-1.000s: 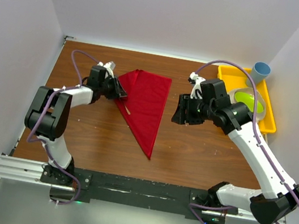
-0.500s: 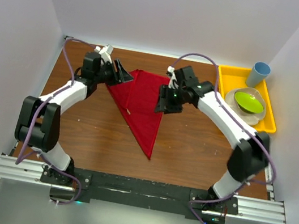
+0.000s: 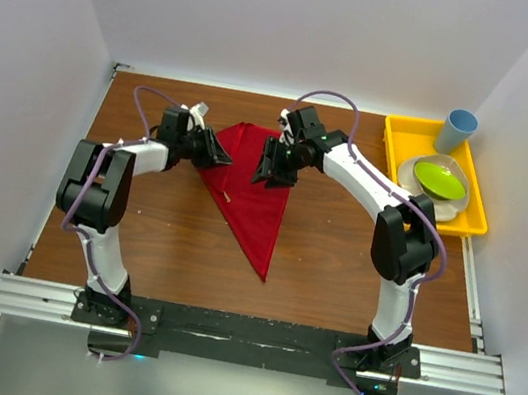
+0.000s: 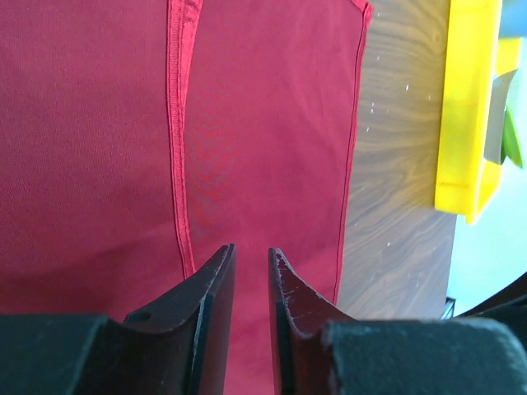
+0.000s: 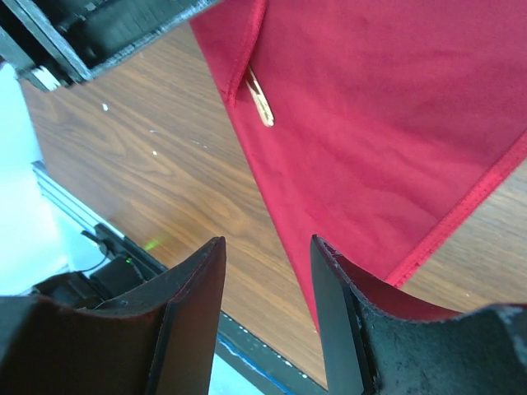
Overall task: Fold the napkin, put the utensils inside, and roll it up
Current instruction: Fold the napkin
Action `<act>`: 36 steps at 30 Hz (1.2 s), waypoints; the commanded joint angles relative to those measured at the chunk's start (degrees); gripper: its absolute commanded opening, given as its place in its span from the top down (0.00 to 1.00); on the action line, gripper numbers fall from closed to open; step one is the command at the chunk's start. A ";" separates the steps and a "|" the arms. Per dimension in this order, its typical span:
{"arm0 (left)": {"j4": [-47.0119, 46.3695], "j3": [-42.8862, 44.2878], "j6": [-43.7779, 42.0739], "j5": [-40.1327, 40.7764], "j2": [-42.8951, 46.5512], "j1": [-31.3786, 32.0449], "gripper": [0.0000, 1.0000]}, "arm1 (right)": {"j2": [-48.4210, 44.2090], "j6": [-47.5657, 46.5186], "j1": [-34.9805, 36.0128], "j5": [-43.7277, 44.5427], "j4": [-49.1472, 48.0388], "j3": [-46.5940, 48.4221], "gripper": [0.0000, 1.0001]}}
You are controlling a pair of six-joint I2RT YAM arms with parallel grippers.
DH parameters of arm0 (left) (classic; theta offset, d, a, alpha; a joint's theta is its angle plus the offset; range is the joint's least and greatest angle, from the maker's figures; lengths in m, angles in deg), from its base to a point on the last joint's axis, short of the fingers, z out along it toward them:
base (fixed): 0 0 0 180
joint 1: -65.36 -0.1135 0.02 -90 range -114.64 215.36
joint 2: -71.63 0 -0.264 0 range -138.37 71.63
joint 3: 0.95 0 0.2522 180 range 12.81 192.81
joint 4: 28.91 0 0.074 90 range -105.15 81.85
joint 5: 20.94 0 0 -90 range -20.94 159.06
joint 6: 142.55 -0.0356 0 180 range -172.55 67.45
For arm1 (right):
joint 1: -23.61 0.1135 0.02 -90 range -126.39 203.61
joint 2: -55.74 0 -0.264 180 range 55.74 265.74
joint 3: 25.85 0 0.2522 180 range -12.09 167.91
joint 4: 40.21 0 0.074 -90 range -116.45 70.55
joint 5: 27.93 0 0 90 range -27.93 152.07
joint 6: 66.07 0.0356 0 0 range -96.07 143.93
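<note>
Hovering over napkin: left gripper fingers barely parted, right gripper spread, both empty; tugging cloth could spill utensil.

Red napkin folded in triangle, flat, point toward near edge; thin pale-gold utensil at left hem.

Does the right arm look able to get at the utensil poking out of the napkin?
Probably yes: the right claw hovers open above the napkin, and the utensil tip lies exposed at the fold edge. The left claw sits close by, crowding it.
</note>
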 commanded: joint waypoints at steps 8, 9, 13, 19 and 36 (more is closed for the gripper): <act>0.87 -4.80 -6.89 -1.28 2.49 1.33 0.76 | 0.20 1.80 -0.43 -3.73 -2.40 2.53 0.54; 1.49 -5.07 -7.33 -1.28 2.67 1.33 0.76 | -0.15 1.36 -0.34 -3.38 -2.40 2.00 0.54; 1.32 -7.52 -7.51 -1.28 3.55 1.33 0.76 | -1.38 1.18 -0.34 -3.46 -2.57 -1.07 0.54; 3.77 -8.41 -9.36 -0.22 4.95 1.33 0.77 | -2.97 1.09 -0.51 -2.85 -2.49 -2.05 0.54; 17.14 -12.17 -24.64 19.27 29.73 27.81 0.46 | -16.22 -12.70 -9.21 9.96 19.75 -6.60 0.38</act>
